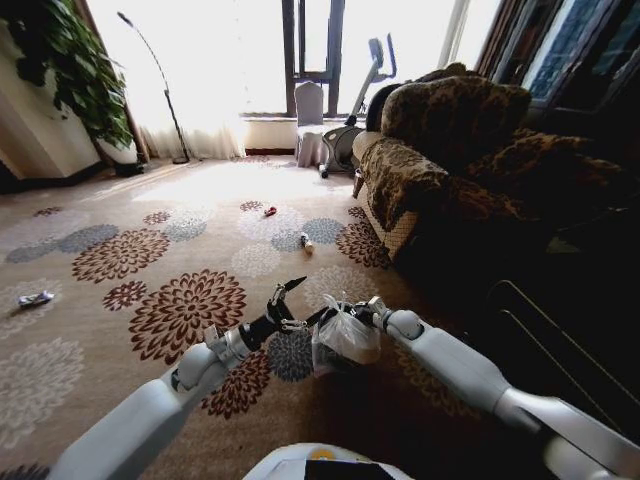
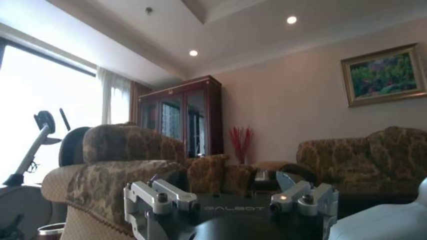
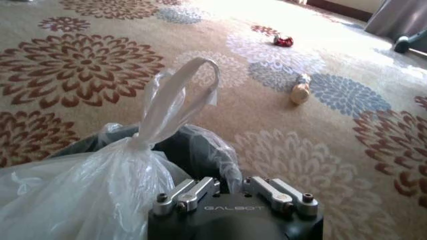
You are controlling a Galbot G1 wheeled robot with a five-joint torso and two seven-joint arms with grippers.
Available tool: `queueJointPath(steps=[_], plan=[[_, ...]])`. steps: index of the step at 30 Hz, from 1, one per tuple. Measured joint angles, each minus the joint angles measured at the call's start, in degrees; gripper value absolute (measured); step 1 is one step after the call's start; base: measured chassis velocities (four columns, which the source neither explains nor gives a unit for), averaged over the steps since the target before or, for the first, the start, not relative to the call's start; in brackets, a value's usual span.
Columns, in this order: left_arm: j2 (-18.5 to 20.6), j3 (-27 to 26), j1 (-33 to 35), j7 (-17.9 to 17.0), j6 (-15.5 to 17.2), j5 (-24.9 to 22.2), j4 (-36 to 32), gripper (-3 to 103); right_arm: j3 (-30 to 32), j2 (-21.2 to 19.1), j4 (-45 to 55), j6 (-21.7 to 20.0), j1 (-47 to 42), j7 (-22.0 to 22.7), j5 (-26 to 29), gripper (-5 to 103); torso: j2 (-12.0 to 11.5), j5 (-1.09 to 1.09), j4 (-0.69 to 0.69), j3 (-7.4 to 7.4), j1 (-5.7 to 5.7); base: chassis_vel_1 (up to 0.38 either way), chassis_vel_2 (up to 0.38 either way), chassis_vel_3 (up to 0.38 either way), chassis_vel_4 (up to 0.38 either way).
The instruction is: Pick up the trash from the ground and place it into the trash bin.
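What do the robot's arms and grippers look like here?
Both arms have smooth white-grey shells ending in black wrists. The left gripper has slim dark fingers on a silvery metal base. The right gripper has silver finger mounts with bolts, and a black body printed GALBOT.

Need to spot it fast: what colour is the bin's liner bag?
Translucent white liner bag; clearest in the right wrist view.

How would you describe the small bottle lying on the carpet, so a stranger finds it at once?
Start at the brown patterned sofa and look to the carpet before its near corner. The bottle lies on a grey-blue flower; it is pale and long, unlike the round red scrap farther off.
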Motion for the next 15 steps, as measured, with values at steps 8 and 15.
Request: queueJointPath(steps=[8, 15], plan=[[-2.6, -0.1, 0.8, -1.0, 0.4, -0.5, 0.9, 100, -1.0, -5.9, 7.9, -3.4, -0.8, -0.8, 1.3, 38, 0.0, -0.17, -0.08, -0.04, 0.0, 0.012, 0.02, 0.018, 0.007], [-3.8, -1.9, 3.9, -1.1, -0.4, -0.6, 1.1, 100, -1.1, -8.2, 11.2, -3.2, -0.5, -0.8, 1.6, 66, 0.1, -0.23, -0.1, -0.05, 0.0, 0.0, 0.0, 0.0, 0.0]])
